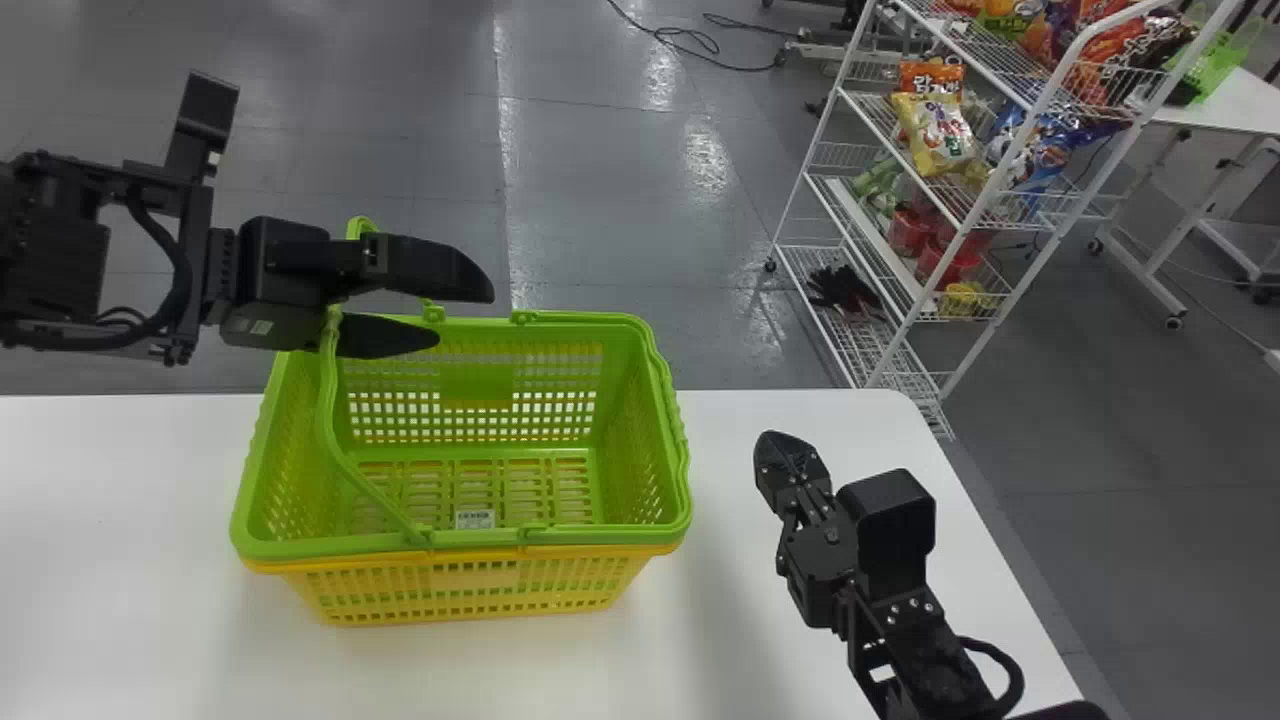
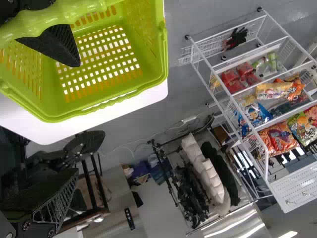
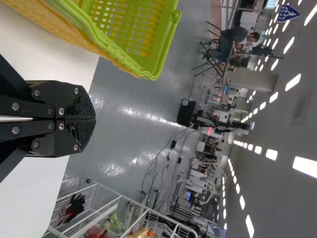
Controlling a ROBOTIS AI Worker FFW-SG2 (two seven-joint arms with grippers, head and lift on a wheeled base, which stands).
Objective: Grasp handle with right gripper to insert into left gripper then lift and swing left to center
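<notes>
Your R gripper (image 1: 766, 455) is over the R side of the white table (image 1: 100, 550), fingers closed together w/ nothing btwn them, apart from the green basket (image 1: 600, 537), which sits nested in the yellow one (image 1: 480, 592) on the tabletop. You've got the L gripper (image 1: 465, 312) at the basket's far L corner, fingers spread wide, w/ the raised green handle (image 1: 328, 400) running close by them; the white snack rack (image 1: 870, 238) stands beyond, far R.

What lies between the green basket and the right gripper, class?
Between the green basket and right gripper, the head view shows a stretch of white tabletop.
</notes>
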